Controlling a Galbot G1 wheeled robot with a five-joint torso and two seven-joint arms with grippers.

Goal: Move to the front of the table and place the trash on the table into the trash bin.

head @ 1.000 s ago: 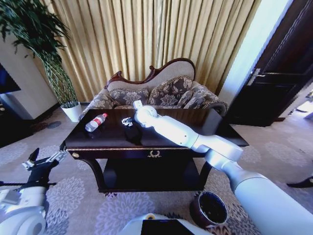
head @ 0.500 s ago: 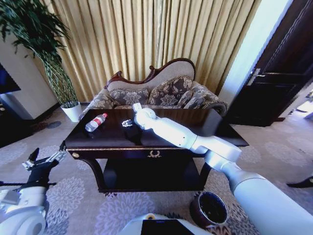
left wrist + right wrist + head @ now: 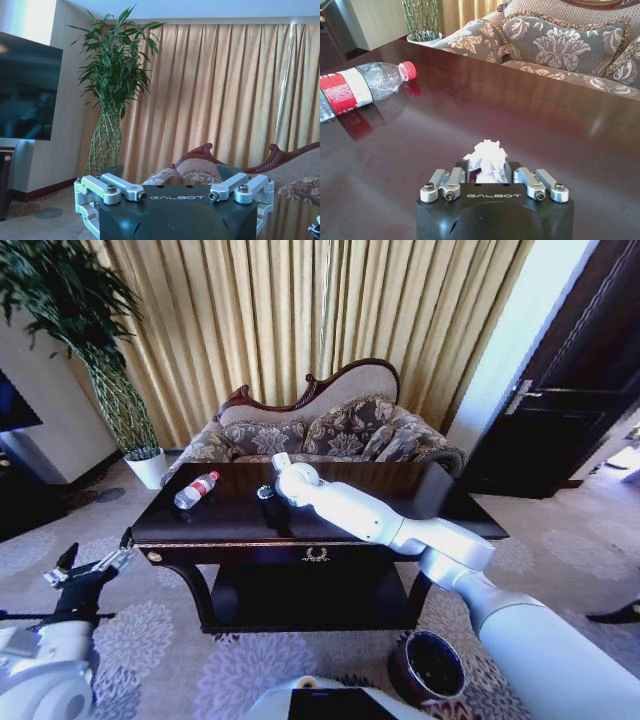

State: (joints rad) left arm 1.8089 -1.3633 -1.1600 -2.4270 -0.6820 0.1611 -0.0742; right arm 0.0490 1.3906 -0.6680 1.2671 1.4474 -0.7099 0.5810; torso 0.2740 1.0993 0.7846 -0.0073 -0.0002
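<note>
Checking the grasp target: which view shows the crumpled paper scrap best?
The right wrist view: the crumpled paper scrap sits large between the right pincer fingers. The head view shows it as a small speck beside the arm.

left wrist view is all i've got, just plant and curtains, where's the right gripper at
Observer: The right gripper is out over the table, right at a white crumpled scrap.
Operator: any other trash up there
Observer: A clear bottle with a red cap lies on its side, to the robot's left of the scrap and apart from it.
Operator: and the bin
Observer: The trash bin stands on the carpet in front of the table, on the robot's right.
</note>
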